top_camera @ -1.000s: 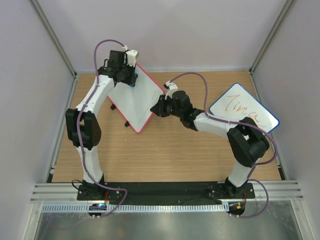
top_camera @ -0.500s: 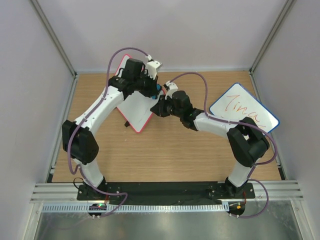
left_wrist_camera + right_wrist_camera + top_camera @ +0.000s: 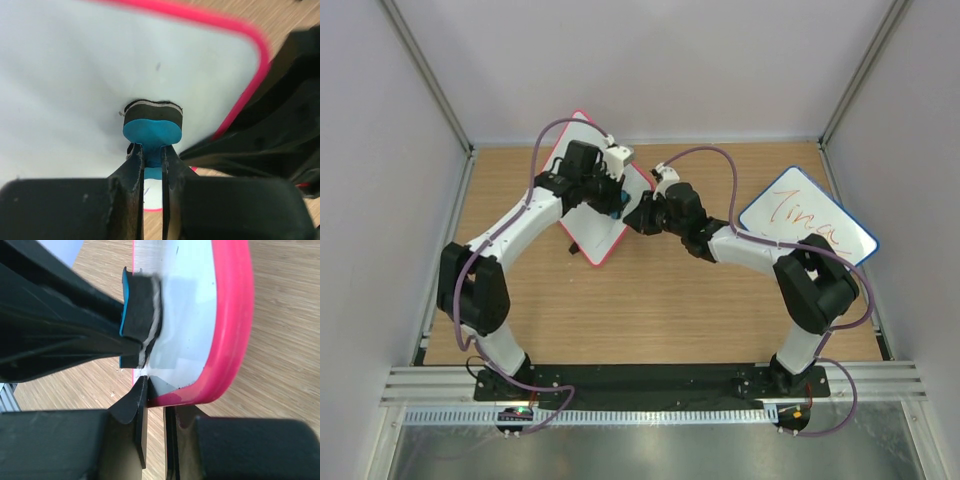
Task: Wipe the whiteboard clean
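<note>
Over the tabletop's (image 3: 660, 300) eleven o'clock area, the left arm (image 3: 520, 225) has swept across the tilted whiteboard (image 3: 592, 232) from twelve toward three o'clock. The right hand (image 3: 641, 213), clenched on the frame (image 3: 232, 315), steadies it so the left hand (image 3: 152, 152), grasping the blue eraser (image 3: 152, 131), can press flat.

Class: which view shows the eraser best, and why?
Left wrist: the eraser sits centred, blue back and black felt against the whiteboard. Right wrist shows it side-on; top shows only a blue speck.

Fingers (image 3: 141, 430) tight on pink-edged whiteboard (image 3: 186, 315)
</note>
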Controlling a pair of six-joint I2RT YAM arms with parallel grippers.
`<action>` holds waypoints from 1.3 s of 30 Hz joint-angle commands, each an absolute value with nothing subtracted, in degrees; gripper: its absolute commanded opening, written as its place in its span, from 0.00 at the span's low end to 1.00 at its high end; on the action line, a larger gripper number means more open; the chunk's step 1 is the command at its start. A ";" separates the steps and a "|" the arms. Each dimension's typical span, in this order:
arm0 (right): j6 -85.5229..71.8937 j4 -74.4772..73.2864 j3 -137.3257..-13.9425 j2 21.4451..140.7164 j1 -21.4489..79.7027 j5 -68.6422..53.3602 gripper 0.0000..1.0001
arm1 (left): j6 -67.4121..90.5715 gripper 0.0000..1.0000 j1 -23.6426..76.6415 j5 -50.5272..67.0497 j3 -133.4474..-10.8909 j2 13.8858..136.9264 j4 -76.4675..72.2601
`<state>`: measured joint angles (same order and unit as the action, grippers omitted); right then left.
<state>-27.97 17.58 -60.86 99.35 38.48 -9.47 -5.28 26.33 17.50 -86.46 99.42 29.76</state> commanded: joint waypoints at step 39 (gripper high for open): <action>-16.17 13.36 -60.47 98.88 41.75 -12.92 0.01 | -2.00 0.00 27.86 20.74 -100.41 110.13 36.65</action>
